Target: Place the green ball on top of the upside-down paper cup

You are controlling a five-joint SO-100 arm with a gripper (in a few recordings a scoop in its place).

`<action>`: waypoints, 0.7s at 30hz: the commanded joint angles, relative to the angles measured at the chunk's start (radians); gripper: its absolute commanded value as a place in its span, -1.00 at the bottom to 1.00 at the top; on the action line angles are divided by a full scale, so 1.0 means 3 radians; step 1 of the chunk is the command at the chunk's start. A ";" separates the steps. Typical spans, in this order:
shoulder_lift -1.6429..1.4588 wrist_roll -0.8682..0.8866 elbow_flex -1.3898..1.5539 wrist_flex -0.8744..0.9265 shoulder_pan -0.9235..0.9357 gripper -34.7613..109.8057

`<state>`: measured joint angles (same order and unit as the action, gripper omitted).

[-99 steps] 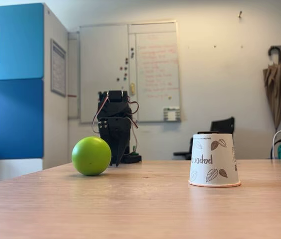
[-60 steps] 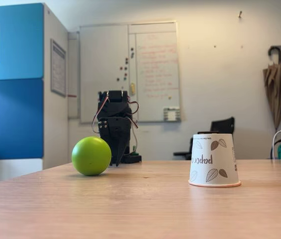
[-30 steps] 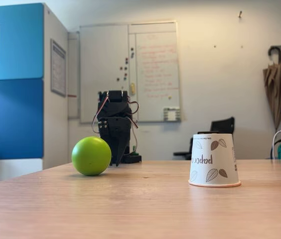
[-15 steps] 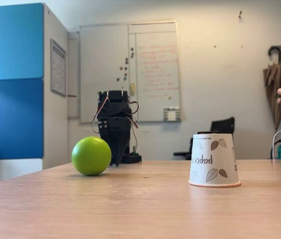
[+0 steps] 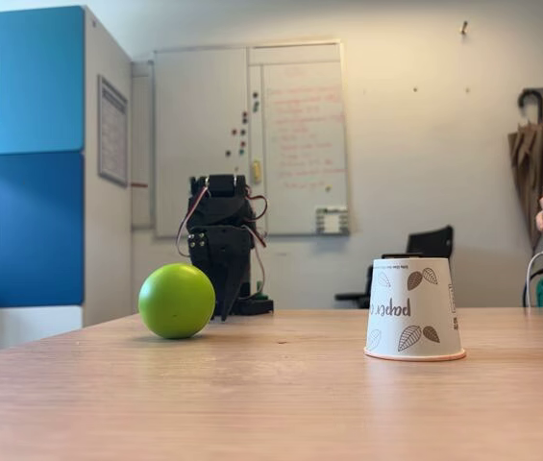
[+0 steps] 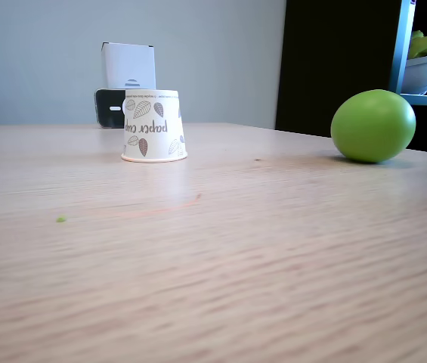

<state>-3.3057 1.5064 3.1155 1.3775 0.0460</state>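
The gripper [image 5: 225, 309] hangs pointed down with fingers together and empty, the green ball [image 5: 176, 301] resting on the surface [image 5: 281, 403] just to its left and nearer the camera, the upside-down paper cup [image 5: 413, 308] well to its right.

On bench [image 5: 281, 403]: 1 green ball [image 5: 176, 301], 1 upside-down paper cup [image 5: 413, 308], 1 arm w/ 1 gripper [image 5: 223, 274].

Fixed view from table height: smooth lime-green ball [image 5: 177, 301] rests on wooden table [image 5: 271, 403], left side. White tapered paper cup [image 5: 413, 309], mouth down, stands well apart to its right. Black two-finger gripper [image 5: 223, 312] hangs fingertips-down behind the ball, just right of it. Other fixed view: cup [image 6: 153, 125] left, ball [image 6: 372, 125] right.
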 commanded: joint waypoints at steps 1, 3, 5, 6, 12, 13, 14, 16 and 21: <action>0.0189 -0.0015 -0.0148 -0.0020 0.0061 -0.52; 0.0435 -0.0041 -0.0419 0.0066 0.0102 -0.52; 0.0731 -0.0056 -0.0752 0.0179 0.0138 -0.52; 0.0895 -0.0056 -0.0926 0.0215 0.0159 -0.52; 0.1923 -0.0159 -0.2056 0.0383 0.0245 -0.51; 0.2096 -0.0189 -0.2250 0.0430 0.0245 -0.51; 0.2255 -0.0220 -0.2434 0.0476 0.0245 -0.51; 0.2567 -0.0327 -0.2792 0.0573 0.0230 -0.47; 0.3313 -0.0542 -0.3549 0.0879 0.0138 -0.43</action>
<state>-2.4099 1.3729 2.1813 1.6061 0.1012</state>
